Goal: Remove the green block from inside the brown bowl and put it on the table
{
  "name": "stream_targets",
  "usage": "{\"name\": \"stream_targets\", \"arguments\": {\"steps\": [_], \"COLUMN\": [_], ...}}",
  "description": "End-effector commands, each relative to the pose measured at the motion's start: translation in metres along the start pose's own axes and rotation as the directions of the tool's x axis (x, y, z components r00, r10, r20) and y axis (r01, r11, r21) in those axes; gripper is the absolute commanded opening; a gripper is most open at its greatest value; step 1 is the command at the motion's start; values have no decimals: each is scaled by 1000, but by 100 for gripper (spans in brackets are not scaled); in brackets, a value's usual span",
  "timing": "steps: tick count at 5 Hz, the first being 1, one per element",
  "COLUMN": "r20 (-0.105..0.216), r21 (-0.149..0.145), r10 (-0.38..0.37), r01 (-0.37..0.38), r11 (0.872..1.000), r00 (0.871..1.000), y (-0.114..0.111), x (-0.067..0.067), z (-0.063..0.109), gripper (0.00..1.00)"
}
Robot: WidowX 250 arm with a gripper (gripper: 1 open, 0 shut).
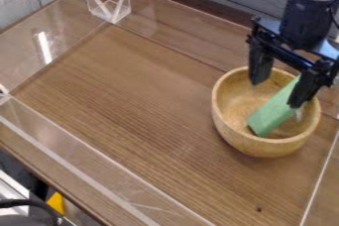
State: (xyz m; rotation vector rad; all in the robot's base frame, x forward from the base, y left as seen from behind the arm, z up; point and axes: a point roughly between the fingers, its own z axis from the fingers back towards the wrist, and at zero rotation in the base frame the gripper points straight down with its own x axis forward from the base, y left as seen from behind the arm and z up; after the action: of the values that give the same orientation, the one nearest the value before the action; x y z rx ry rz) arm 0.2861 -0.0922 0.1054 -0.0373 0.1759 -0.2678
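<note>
The green block (276, 112) lies inside the brown bowl (236, 128) at the right of the table (133, 101), leaning with its far end up against the bowl's wall. My gripper (282, 79) points straight down over the bowl's far rim and is open, its two dark fingers (259, 66) spread wide. The block's upper end sits just below and between the fingertips, close to the right one. Nothing is gripped.
Low clear acrylic walls (79, 161) edge the table at the front, left and back. A small clear angled piece (109, 4) stands at the far left corner. The bowl sits close to the right wall.
</note>
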Motion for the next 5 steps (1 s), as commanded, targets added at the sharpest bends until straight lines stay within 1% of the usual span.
{"name": "stream_targets", "arguments": {"steps": [1, 2, 3, 4, 5], "r20": [49, 50, 50, 50, 51], "r21": [-4, -6, -21, -34, -30], "r10": [7, 15, 91, 163, 147], "r01": [-7, -15, -90, -162, -145], "r11": [1000, 1000, 996, 986, 989], "r00": [999, 999, 995, 985, 988], "y": [4, 6, 5, 3, 0], "x": [6, 7, 2, -3, -5], "z": [18, 22, 21, 21, 12], "gripper": [100, 100, 100, 100, 100]}}
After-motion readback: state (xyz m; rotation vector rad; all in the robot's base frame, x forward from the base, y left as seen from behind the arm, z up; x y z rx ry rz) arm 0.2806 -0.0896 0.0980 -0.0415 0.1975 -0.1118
